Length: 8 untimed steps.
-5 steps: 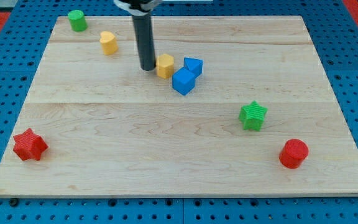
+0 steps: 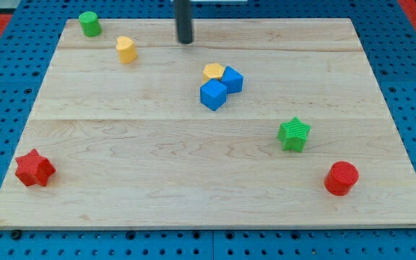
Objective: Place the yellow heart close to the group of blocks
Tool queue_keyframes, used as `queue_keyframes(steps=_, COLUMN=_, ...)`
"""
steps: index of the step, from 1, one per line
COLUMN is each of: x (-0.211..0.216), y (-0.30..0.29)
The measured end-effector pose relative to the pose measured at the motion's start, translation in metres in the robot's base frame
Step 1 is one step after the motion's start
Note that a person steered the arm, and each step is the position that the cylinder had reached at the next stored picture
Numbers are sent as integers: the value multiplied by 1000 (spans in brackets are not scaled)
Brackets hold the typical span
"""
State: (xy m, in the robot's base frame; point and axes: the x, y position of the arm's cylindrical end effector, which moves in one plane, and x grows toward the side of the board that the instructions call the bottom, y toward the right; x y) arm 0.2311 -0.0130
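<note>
The yellow heart (image 2: 126, 50) sits near the view's top left on the wooden board (image 2: 193, 180). A group of three touching blocks lies near the middle: a yellow pentagon-like block (image 2: 212, 71), a blue cube (image 2: 213, 94) and another blue block (image 2: 232, 79). My tip (image 2: 185, 41) is near the view's top, to the right of the yellow heart and above-left of the group. It touches no block.
A green cylinder (image 2: 88, 23) stands at the top left corner. A green star (image 2: 294, 134) lies at the right. A red cylinder (image 2: 341, 178) is at the bottom right and a red star (image 2: 34, 167) at the bottom left.
My tip has moved from the left side of the yellow pentagon-like block up and slightly right toward the view's top. That yellow block has shifted right, against the blue blocks.
</note>
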Motion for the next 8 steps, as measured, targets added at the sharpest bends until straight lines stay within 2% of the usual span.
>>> queue_keyframes(steps=1, x=-35, y=-7)
queue_keyframes(steps=2, x=-38, y=-65)
queue_keyframes(steps=3, x=-14, y=-117)
queue_keyframes(steps=4, x=-14, y=-145)
queue_keyframes(steps=6, x=0, y=-155)
queue_keyframes(steps=7, x=24, y=-133)
queue_keyframes(steps=8, x=48, y=-139)
